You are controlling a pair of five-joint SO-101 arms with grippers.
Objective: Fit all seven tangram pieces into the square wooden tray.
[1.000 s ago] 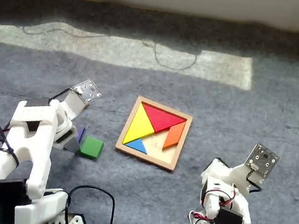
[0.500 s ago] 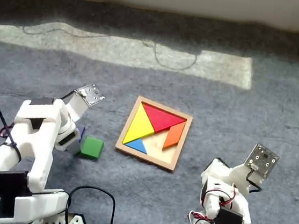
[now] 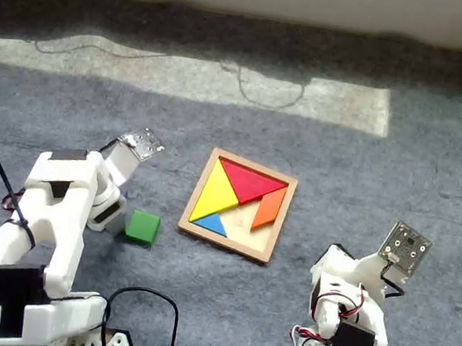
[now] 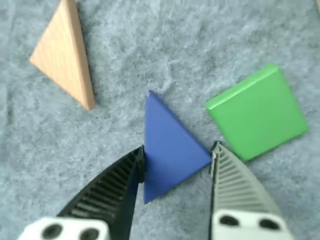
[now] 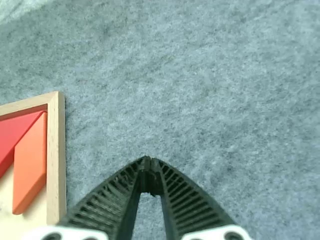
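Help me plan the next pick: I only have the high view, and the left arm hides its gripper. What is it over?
Observer: The left gripper straddles a blue triangle lying flat on the carpet.
Operator: Is it clamped?
Observer: Yes, with one jaw at each side of the triangle. Both touch it.
Operator: Are any pieces hidden under that arm?
Observer: Yes, a bare wooden triangle lies apart from the blue one.
Operator: And the right gripper?
Observer: The right gripper is shut and empty, over carpet beside the tray.
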